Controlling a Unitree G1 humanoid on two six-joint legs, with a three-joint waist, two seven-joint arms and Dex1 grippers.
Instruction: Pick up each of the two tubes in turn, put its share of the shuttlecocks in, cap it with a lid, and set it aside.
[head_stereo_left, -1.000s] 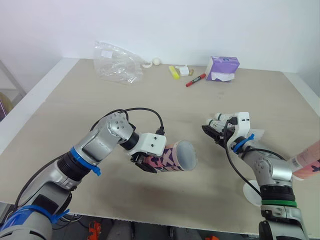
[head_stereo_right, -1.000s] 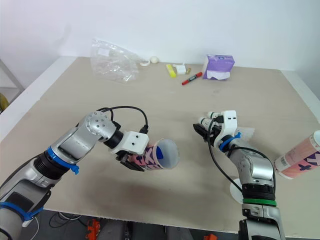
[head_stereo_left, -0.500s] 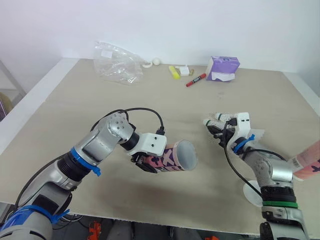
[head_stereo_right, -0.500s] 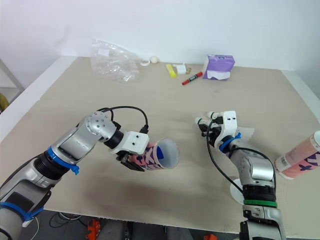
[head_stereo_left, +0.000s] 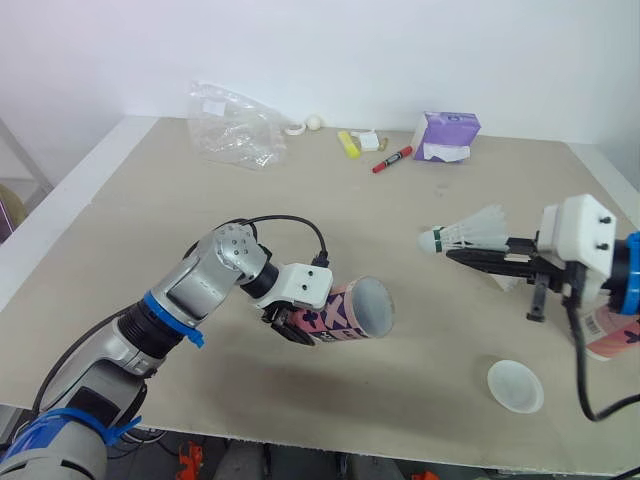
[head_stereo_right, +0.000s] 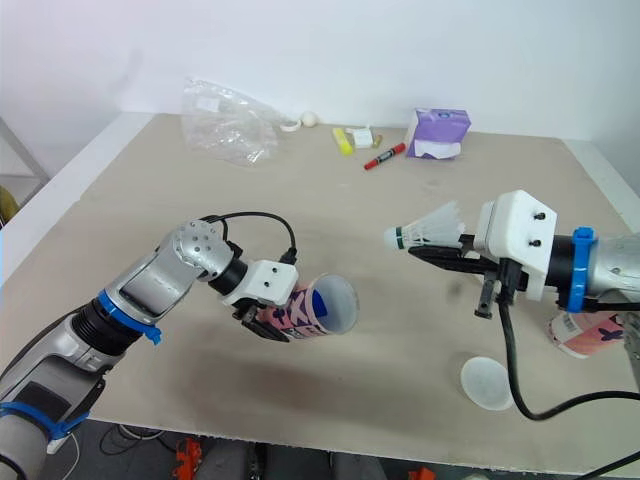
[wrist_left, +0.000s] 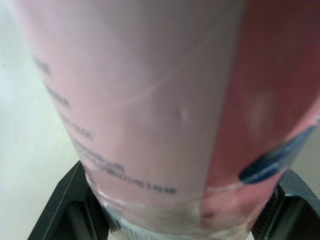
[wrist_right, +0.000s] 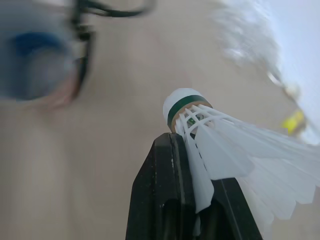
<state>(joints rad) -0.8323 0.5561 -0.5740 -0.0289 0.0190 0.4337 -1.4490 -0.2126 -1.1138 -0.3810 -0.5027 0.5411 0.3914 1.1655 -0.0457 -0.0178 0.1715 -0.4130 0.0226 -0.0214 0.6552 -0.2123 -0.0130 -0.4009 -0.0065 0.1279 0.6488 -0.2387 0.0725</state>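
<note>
My left gripper (head_stereo_left: 295, 322) is shut on a pink patterned tube (head_stereo_left: 345, 313), held above the table near its front with the open mouth facing right. The tube's pink wall (wrist_left: 160, 100) lies between the left fingers. My right gripper (head_stereo_left: 468, 255) is shut on a white shuttlecock (head_stereo_left: 467, 231), lifted above the table with its green-banded cork pointing left toward the tube's mouth. The shuttlecock (wrist_right: 215, 145) rests against the black fingers (wrist_right: 165, 185), and the blurred tube mouth (wrist_right: 35, 65) lies beyond. A second pink tube (head_stereo_right: 588, 328) lies at the right edge. A white lid (head_stereo_left: 515, 385) lies near the front right.
At the back of the table are a crumpled clear plastic bag (head_stereo_left: 235, 125), a purple tissue pack (head_stereo_left: 446, 137), a red marker (head_stereo_left: 391, 160), a yellow object (head_stereo_left: 347, 144) and a small white ball (head_stereo_left: 314, 122). The table edges run along the left and right sides.
My right gripper has risen off the table with a shuttlecock and swung right, its arm now reaching in from the right edge. The left arm and tube have stayed put.
</note>
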